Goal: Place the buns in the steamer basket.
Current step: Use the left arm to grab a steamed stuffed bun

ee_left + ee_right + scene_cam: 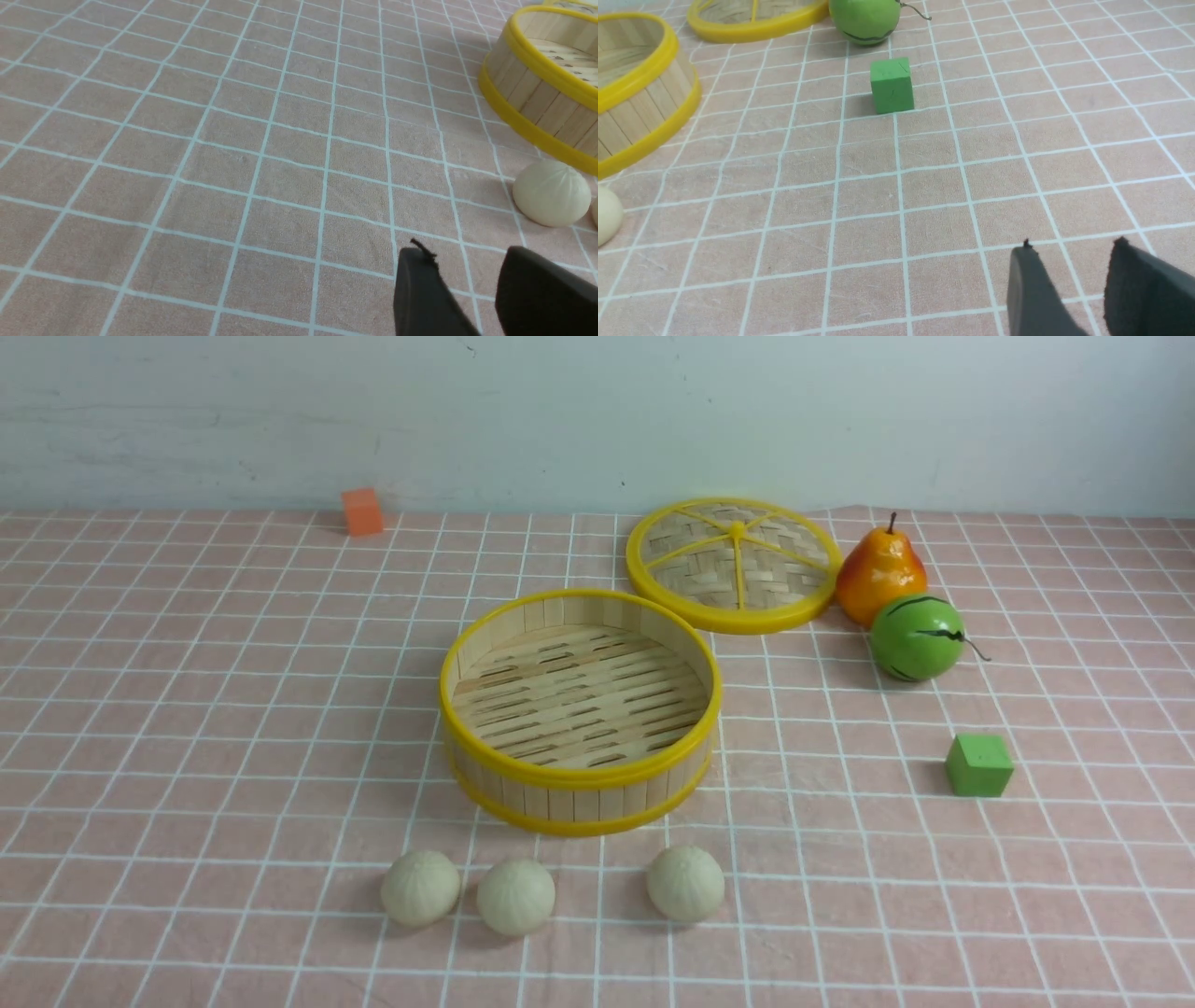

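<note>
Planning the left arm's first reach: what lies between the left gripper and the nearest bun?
Nothing stands there. In the left wrist view only bare pink checked cloth separates the left gripper from the bun.

Three buns (421,888) (515,896) (685,884), two cubes (362,511) (978,765); one each: basket (579,782), lid (735,566), pear (879,575), melon (916,637).

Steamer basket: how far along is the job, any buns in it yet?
Done: nothing yet; the steamer basket is empty, its lid off and lying behind it. In hand: nothing; the left gripper and right gripper are both open over bare cloth. Left: all three buns, sitting on the cloth in front of the basket, need to go in.
</note>
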